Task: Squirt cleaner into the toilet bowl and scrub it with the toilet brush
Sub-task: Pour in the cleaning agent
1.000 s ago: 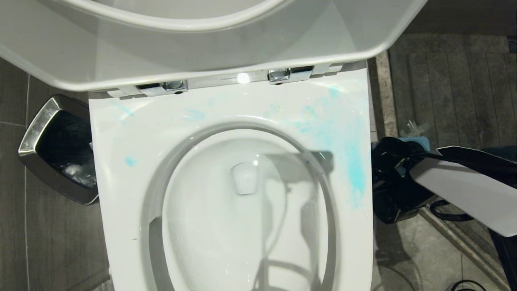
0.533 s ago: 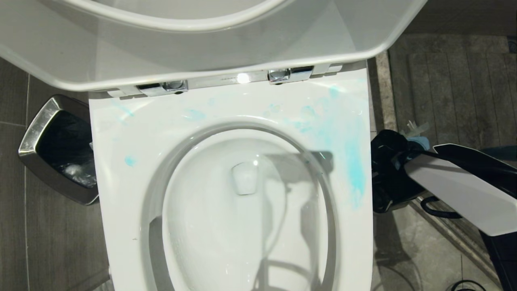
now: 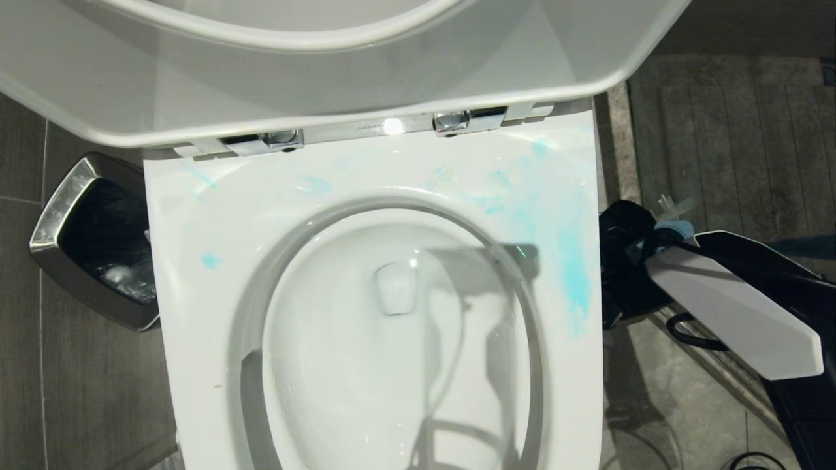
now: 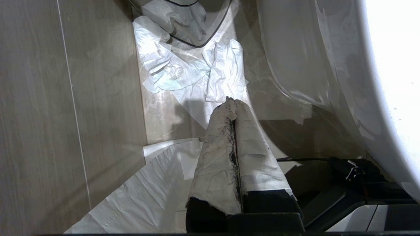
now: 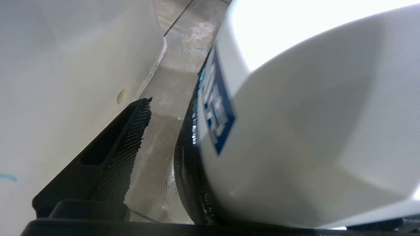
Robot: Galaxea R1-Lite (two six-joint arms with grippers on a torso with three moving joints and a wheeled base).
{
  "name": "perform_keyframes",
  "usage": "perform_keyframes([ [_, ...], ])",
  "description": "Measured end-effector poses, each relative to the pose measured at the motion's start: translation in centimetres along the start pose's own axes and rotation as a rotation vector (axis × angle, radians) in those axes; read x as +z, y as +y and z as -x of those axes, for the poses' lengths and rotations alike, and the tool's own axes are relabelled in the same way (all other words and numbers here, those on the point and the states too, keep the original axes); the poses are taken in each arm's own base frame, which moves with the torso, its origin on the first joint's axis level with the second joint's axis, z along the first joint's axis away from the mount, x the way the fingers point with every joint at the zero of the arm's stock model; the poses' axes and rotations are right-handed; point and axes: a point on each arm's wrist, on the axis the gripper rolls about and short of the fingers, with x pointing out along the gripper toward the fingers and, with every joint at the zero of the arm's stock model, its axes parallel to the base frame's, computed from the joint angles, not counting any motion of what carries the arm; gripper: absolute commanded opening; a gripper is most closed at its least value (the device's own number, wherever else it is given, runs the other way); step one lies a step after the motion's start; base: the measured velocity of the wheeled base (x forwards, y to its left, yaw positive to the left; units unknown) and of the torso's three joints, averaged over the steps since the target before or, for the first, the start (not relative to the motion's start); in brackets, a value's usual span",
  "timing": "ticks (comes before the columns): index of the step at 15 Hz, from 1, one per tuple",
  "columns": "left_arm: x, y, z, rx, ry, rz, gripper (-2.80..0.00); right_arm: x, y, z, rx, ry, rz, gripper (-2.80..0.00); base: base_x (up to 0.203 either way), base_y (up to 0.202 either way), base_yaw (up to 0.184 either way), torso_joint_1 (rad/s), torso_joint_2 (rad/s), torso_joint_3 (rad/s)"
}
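Bin: the small square silver-rimmed waste bin (image 3: 59,209) stands on the floor left of the toilet, out of the work's way.
Left gripper: the paper-wrapped left gripper (image 4: 233,108) hangs low at the toilet's left flank, its jaws pressed together on nothing; it looks parked, over crumpled white tissue (image 4: 170,72) on the tiles.
Seat and lid: the white seat and lid (image 3: 326,98) are raised at the far side, leaving the bowl free.
Bowl: the glossy white ceramic toilet bowl (image 3: 196,261) fills the middle. Blue smears (image 3: 575,281) lie mostly on its right rim, which suggests the squirting is done or partly done.
Right gripper: the black right gripper (image 5: 164,131) is low on the right, close beside the toilet's outer wall, with its jaws spread wide. One pad is against the bottle and the other stands clear of it, so nothing is clamped.
Cleaner: the white plastic cleaner bottle with a blue-printed label (image 5: 295,114) sits between those jaws, down at the toilet's right.
Brush: I cannot pick it out in any view.
Head view only: the bowl's inside, the smears and the bin, but part of the black right gripper shows too, past the arm's white shell (image 3: 725,313).
Right wrist view only: the bottle, and the gap at the free pad.
Left wrist view only: the left gripper and the tissue.
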Motion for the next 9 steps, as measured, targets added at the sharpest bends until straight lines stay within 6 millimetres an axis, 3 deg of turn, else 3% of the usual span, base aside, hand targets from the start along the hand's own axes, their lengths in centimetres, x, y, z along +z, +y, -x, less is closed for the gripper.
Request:
perform_keyframes([
  [2,0.0,0.0,0.0,0.0,0.0,0.0,-2.8,-0.2,0.1,-0.1,-0.001,-0.003,0.0,0.0,0.0,0.0,0.0,0.0,0.0,0.0],
  [3,0.0,0.0,0.0,0.0,0.0,0.0,-2.8,-0.2,0.1,-0.2,-0.004,-0.01,0.001,-2.8,0.0,0.0,0.0,0.0,0.0,0.0],
  [9,0.0,0.0,0.0,0.0,0.0,0.0,-2.8,0.2,-0.1,-1.1,-0.028,-0.053,0.02,-2.8,0.0,0.0,0.0,0.0,0.0,0.0],
])
